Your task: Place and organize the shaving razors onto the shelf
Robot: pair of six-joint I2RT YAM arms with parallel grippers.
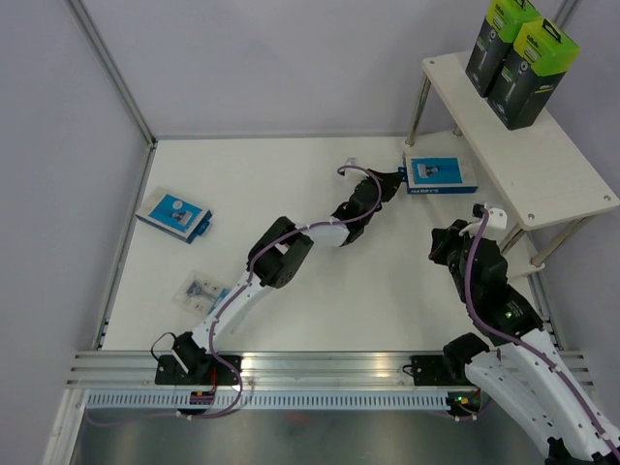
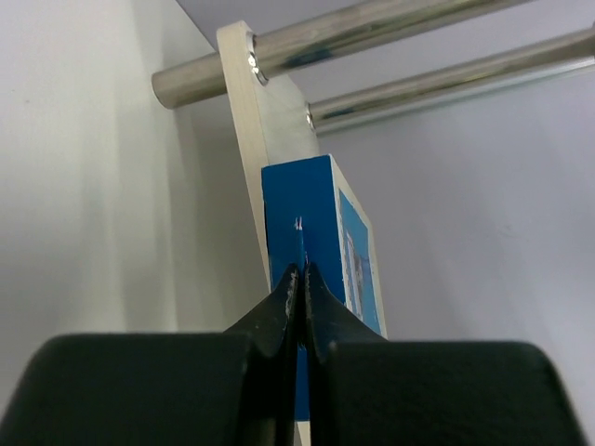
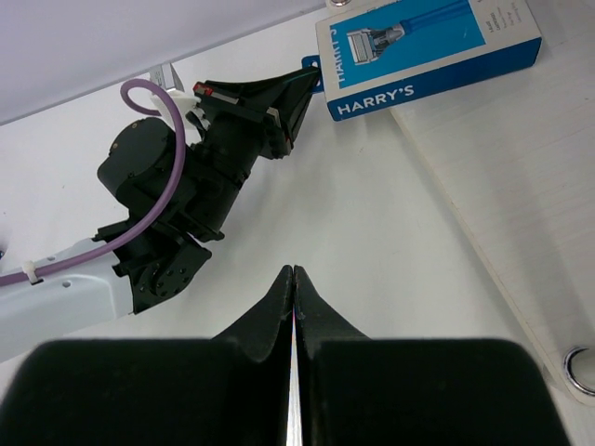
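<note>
My left hand (image 2: pixel 299 272) is pinched tight on the thin blue tab at the end of a blue-and-white box (image 1: pixel 439 175). The box lies flat straight ahead of the fingertips, against the pale lower board of the shelf (image 1: pixel 547 170). In the left wrist view the shelf's silver legs cross just beyond the box. My right hand (image 3: pixel 293 277) has its fingers pressed together with nothing between them. It hangs over the desk (image 1: pixel 291 174), with the held box ahead and to its right and the left hand ahead and to its left. Two black boxes with lime-green tops (image 1: pixel 516 60) stand side by side on the upper board, beyond the right hand. Well behind my left hand, a second blue-and-white box (image 1: pixel 174 215) and a small clear blister pack (image 1: pixel 203 291) lie on the desk beside that arm.
</note>
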